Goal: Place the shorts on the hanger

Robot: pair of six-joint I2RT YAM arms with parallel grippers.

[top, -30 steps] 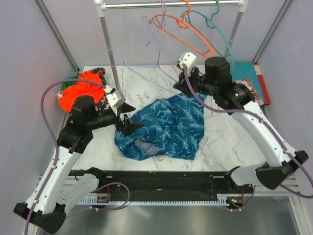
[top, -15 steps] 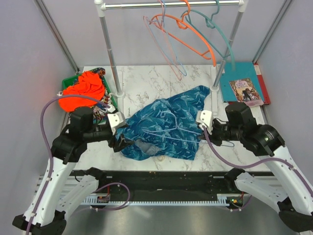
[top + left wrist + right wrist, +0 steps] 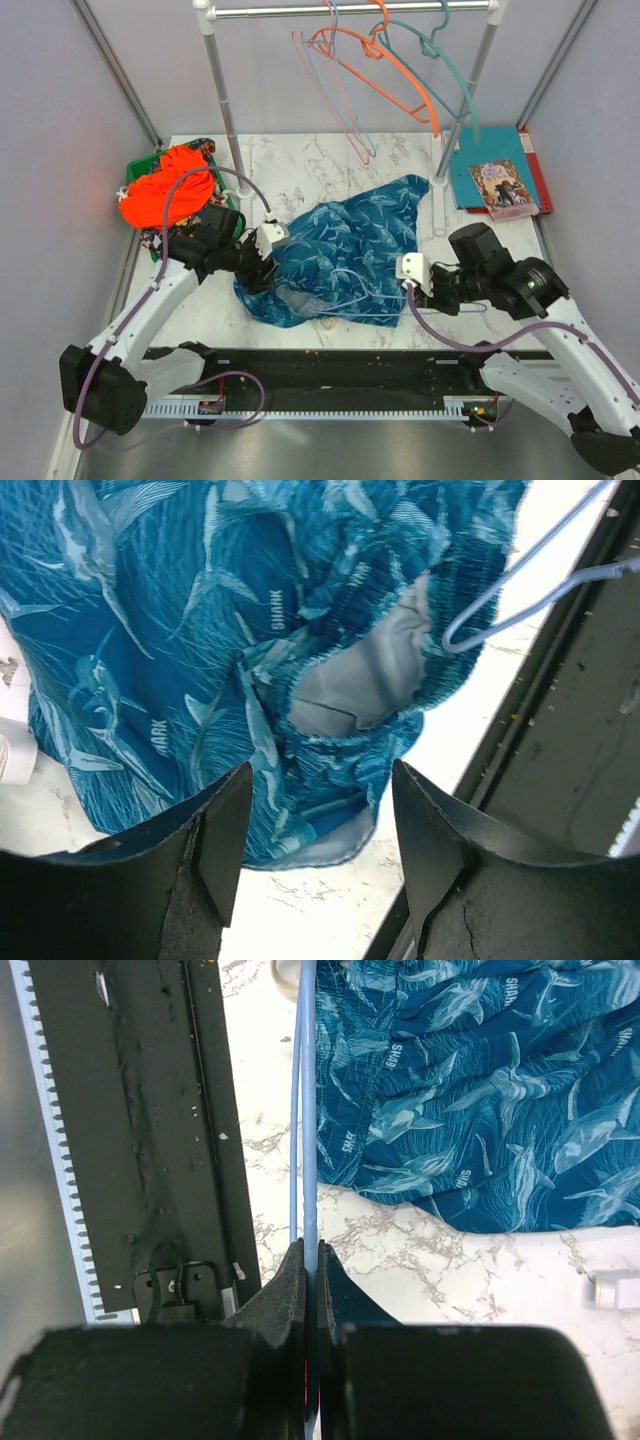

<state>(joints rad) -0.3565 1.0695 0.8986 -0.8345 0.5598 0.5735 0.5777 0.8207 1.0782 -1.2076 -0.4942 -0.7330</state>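
Observation:
The dark-blue shark-print shorts (image 3: 345, 255) lie crumpled in the middle of the marble table, with the waistband opening toward the front left (image 3: 360, 675). My right gripper (image 3: 413, 280) is shut on the thin pale blue hanger (image 3: 307, 1110), which lies low across the front of the shorts (image 3: 350, 300); its curved end shows in the left wrist view (image 3: 520, 595). My left gripper (image 3: 262, 262) is open and empty, hovering over the left edge of the shorts (image 3: 200, 680). The shorts also show in the right wrist view (image 3: 480, 1090).
An orange garment (image 3: 168, 185) lies in a green bin at the back left. A clothes rail (image 3: 350, 10) holds pink (image 3: 335, 90), orange (image 3: 390, 65) and teal (image 3: 450, 70) hangers. Books (image 3: 500, 182) lie at the back right. A black rail (image 3: 330, 365) runs along the table's front edge.
My right arm brought the pale blue hanger down from the rail to the front of the shorts. My left gripper moved down over the shorts' left edge.

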